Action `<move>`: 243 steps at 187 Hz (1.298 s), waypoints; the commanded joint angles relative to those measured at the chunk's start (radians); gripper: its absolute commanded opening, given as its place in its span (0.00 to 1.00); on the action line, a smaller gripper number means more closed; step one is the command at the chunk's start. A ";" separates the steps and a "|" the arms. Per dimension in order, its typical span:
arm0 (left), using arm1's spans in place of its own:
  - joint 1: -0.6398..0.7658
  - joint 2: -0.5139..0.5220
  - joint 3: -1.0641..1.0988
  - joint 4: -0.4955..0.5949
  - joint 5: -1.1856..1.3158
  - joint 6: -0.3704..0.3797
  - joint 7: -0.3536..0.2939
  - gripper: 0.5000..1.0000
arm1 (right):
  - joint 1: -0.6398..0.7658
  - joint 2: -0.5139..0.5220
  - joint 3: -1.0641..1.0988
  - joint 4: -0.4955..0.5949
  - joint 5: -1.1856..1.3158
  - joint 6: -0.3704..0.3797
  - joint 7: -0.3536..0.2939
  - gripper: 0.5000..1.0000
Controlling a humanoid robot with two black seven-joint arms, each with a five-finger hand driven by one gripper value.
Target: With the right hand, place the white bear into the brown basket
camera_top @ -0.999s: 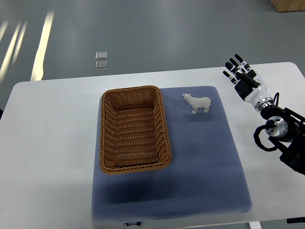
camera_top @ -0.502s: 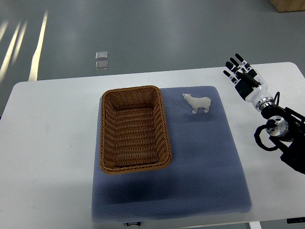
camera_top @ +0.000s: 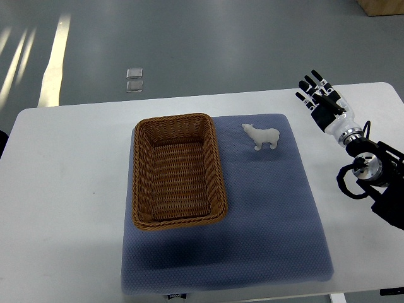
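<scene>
White bear [camera_top: 263, 136]: plain white, no markings. Brown basket [camera_top: 178, 170]: tan-brown wicker, fine horizontal weave, darker inside walls. Mat [camera_top: 265, 221]: slate blue, fine dotted texture. Table [camera_top: 63, 208]: flat white. Right hand [camera_top: 322, 103]: black fingers with white segments, white wrist; arm behind it black with silver joints. Floor [camera_top: 208, 44]: grey-green with pale yellowish streaks at the left. Corner box [camera_top: 382, 6]: light brown.

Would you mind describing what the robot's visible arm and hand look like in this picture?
Only the right arm shows. The right hand has black fingers with pale segments and a black-and-white palm. Behind it come a white wrist cuff, a silver round joint and black housings with a looping black cable.
</scene>
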 commanded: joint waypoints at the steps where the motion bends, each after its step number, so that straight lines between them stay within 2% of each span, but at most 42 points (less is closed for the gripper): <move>1: 0.001 0.000 0.000 0.000 0.001 0.000 0.000 1.00 | 0.000 0.000 0.003 0.000 0.000 -0.002 0.003 0.85; 71: 0.001 0.000 -0.001 0.002 0.001 0.000 0.000 1.00 | 0.000 -0.002 0.004 0.000 0.000 0.002 0.001 0.85; 106: 0.001 0.000 -0.001 0.000 0.001 0.000 0.000 1.00 | 0.000 -0.012 -0.007 0.000 -0.014 0.075 0.000 0.85; 153: 0.001 0.000 -0.001 0.000 0.001 0.000 0.000 1.00 | 0.001 -0.015 -0.007 0.000 -0.054 0.067 0.000 0.85; 219: 0.001 0.000 -0.001 -0.001 0.001 0.000 0.000 1.00 | 0.024 -0.017 -0.008 0.000 -0.210 0.067 0.000 0.84; 243: 0.001 0.000 -0.001 0.000 0.001 0.000 0.000 1.00 | 0.035 -0.040 -0.010 0.000 -0.347 0.068 0.000 0.84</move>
